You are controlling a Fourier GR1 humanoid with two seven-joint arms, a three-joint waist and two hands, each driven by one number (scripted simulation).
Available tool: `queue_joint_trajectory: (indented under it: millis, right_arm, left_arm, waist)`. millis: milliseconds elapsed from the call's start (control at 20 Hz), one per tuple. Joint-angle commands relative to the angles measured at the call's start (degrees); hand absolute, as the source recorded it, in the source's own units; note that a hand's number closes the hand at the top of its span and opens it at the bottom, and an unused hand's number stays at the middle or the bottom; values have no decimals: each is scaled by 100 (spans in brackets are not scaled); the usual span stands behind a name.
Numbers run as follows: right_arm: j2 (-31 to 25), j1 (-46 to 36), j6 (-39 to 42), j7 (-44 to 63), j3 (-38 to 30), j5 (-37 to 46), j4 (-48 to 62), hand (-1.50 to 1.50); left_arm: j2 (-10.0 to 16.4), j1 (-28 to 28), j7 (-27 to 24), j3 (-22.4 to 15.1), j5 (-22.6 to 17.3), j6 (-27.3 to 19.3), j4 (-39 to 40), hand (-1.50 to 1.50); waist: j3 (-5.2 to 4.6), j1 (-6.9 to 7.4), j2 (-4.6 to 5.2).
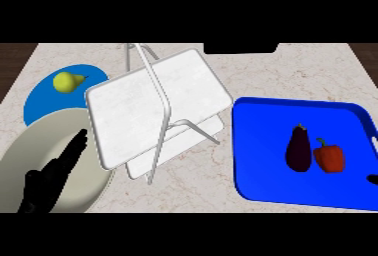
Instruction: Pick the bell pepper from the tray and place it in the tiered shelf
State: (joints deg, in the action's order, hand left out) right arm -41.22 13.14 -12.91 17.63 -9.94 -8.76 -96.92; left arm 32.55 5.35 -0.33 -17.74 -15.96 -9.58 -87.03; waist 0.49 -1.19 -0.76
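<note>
1. At the view's right, on the marble counter (295, 70): a blue tray (258, 160) with a raised rim.
2. In the tray's middle, toward its right side: the red bell pepper (329, 158). Lies just right of a dark purple eggplant (299, 150), so close that touching or apart cannot be told.
3. Runs with its long axis from the counter's near edge toward its far edge, tilted a little. Points its green stem away from the robot and slightly left, toward the eggplant's upper part. Turns its blunt end toward the tray's near rim.
4. Sits roughly parallel to the eggplant and is shorter than it.
5. In the counter's middle, left of the tray and well apart from the pepper: the tiered shelf (140, 115), two white boards in a thin metal frame, the upper board over the lower.
6. At lower left: the left hand (40, 187), black, fingers straight and close together, pointing up and to the right over a cream plate (37, 145).
7. At the view's right edge, over the tray's right rim: a small black bit of the right hand (372, 178). Shows too little to tell its state.
8. At upper left, partly behind the cream plate: a blue plate (40, 102) bearing a yellow pear (66, 81).
</note>
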Motion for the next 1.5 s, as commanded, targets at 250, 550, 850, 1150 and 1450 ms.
queue_joint_trajectory:
  millis: [250,550,850,1150,1450]
  right_arm:
    - [-1939,62,667,2691,935,1762,-332,-150]
    - [-1705,-1323,1160,4876,2007,2336,-754,-150]
    - [-497,-2497,1412,5299,2829,2622,178,-150]
    - [-13,-2963,1603,5975,3024,2778,703,-150]
    - [159,-2838,1623,5960,3120,3113,992,-150]
  left_arm:
    - [-268,-318,143,-215,49,82,118,0]
    - [-652,-585,44,-421,286,62,545,0]
    - [-648,-716,303,-264,296,65,367,0]
    - [-722,-638,154,-216,298,129,582,0]
    - [-788,-471,234,-233,406,-12,325,0]
  waist:
    - [-100,194,161]
    - [-72,338,157]
    - [-55,327,133]
    - [-63,249,128]
    - [-57,130,94]
